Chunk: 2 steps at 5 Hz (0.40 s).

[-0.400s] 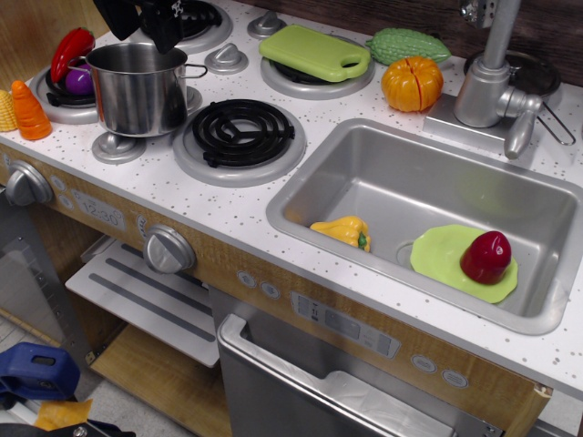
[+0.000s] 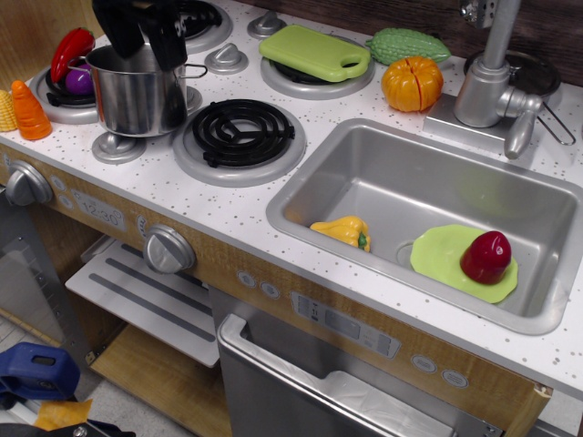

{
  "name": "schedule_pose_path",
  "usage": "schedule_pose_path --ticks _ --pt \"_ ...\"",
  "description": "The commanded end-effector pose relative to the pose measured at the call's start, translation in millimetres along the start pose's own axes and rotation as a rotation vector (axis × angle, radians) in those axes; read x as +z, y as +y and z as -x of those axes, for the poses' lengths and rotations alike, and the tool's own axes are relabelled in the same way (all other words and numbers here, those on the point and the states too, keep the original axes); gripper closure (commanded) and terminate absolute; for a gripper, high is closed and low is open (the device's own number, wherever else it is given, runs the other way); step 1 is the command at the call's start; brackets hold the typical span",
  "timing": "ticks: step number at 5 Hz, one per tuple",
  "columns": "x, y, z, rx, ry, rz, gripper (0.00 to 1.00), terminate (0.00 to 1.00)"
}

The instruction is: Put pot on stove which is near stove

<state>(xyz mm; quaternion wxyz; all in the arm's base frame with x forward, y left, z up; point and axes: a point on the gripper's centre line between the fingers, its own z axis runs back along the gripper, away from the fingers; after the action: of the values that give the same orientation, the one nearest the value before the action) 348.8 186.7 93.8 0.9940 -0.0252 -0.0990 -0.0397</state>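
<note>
Lowered pincer (image 2: 146,38), fingers straddling pot (image 2: 138,89) rim, beside stove (image 2: 240,135)

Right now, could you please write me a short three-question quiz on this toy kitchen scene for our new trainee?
1. True or false: the pot already sits centred on the stove.
2. Where are the fingers of the gripper?
A. At the pot's rim
B. Over the sink
C. On the green cutting board
3. Fill in: the red fruit lies on a green ____ in the sink.

Key
1. False; the pot stands to the stove's left, on a small silver disc.
2. A; whether they grip it cannot be told.
3. plate.
</note>
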Motion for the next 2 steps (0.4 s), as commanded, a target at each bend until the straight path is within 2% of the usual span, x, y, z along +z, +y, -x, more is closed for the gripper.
schedule_pose_path --ticks 1,2 --pt "11.1 1.0 -2.9 0.000 -0.052 0.020 0.00 0.00" --pt "6.1 5.2 -1.5 0.011 -0.056 0.068 0.00 0.00"
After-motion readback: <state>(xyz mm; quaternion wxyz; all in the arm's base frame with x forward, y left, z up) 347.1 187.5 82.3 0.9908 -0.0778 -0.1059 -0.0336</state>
